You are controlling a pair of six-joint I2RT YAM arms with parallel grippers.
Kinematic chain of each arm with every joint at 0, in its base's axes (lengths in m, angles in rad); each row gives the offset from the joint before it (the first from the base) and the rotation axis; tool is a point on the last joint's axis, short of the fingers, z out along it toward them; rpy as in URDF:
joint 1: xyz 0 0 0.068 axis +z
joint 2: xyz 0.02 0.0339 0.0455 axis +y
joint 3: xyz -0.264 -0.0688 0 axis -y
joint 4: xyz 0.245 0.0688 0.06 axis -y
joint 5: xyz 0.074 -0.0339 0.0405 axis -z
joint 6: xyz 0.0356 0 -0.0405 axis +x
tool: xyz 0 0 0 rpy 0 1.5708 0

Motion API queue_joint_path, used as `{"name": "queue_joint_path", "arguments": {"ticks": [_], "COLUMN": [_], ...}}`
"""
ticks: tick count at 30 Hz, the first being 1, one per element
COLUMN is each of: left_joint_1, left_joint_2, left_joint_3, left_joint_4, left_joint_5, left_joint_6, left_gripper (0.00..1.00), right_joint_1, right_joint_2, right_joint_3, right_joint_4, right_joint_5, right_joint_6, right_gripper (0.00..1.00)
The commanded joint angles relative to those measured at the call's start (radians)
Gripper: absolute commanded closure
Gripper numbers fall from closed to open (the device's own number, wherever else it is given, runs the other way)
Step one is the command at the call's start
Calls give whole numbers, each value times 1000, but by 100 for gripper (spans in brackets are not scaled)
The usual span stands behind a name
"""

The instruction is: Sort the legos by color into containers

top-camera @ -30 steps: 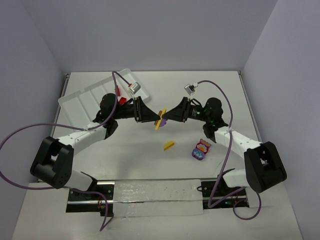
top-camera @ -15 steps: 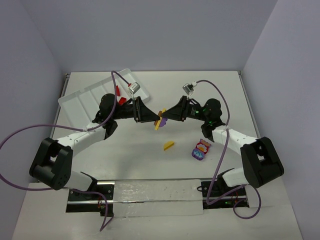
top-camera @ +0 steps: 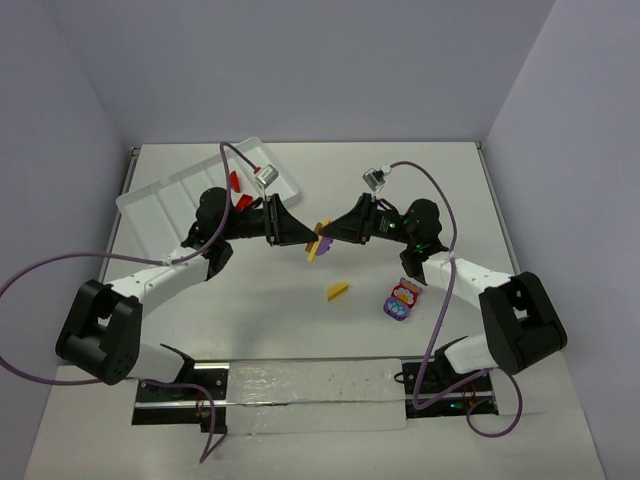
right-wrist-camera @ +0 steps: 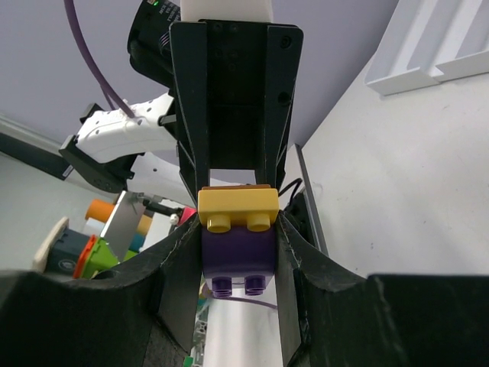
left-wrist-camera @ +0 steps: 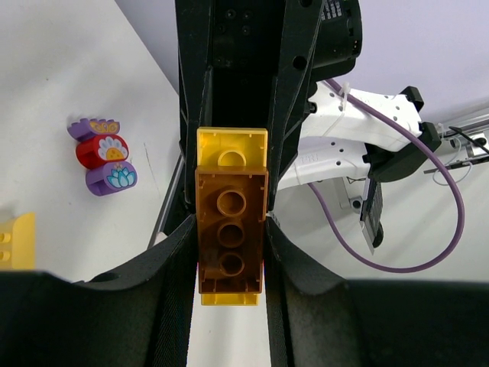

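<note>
A cluster of legos point(top-camera: 320, 239) hangs above the table's middle, gripped from both sides. My left gripper point(top-camera: 306, 237) is shut on its brown brick point(left-wrist-camera: 231, 229), which has a yellow brick point(left-wrist-camera: 231, 145) stacked behind it. My right gripper point(top-camera: 334, 232) is shut on the purple brick point(right-wrist-camera: 238, 256), just under the yellow brick point(right-wrist-camera: 238, 205). The white tray point(top-camera: 160, 200) lies at the back left with a red brick point(top-camera: 236, 182) in one compartment. A loose yellow brick point(top-camera: 338, 291) and a purple, red and pink cluster point(top-camera: 400, 300) lie on the table.
The tray's corner shows in the right wrist view point(right-wrist-camera: 428, 46). The loose yellow brick point(left-wrist-camera: 17, 241) and the purple-red cluster point(left-wrist-camera: 102, 153) show at the left of the left wrist view. Purple cables loop from both arms.
The right arm has shifted slightly left and up, and the held cluster has risen a little. Both grippers stay shut on it.
</note>
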Motion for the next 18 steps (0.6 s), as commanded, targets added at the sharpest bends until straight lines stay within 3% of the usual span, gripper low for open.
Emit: {"name": "queue_joint_path", "arguments": {"ticks": [1,12,15,17,18], "left_joint_1": [53,152,200,274,284], "left_joint_2": [-82,-155,-180,-190,-183], "left_joint_3": [-18,-43,-18,77,129], "left_joint_4": [-15,-77,-240,-514,-738], "left_joint_5": [-18,-14,-75,-284,-413], "left_joint_6": [25,51,110,229,284], "left_gripper": [100,100,100,100,100], "right_joint_1": [3,-16,-18,-18,-17], "right_joint_2": [-43,-43,-65,-114,-131], "right_joint_3": [-39,-52,-39,1,22], "right_joint_4": [25,-10,-142,-413,-519], "right_joint_5": [28,48,84,170,219], "right_joint_6": [-31,-31,-83,-254,-310], "right_gripper": [100,100,100,100,100]}}
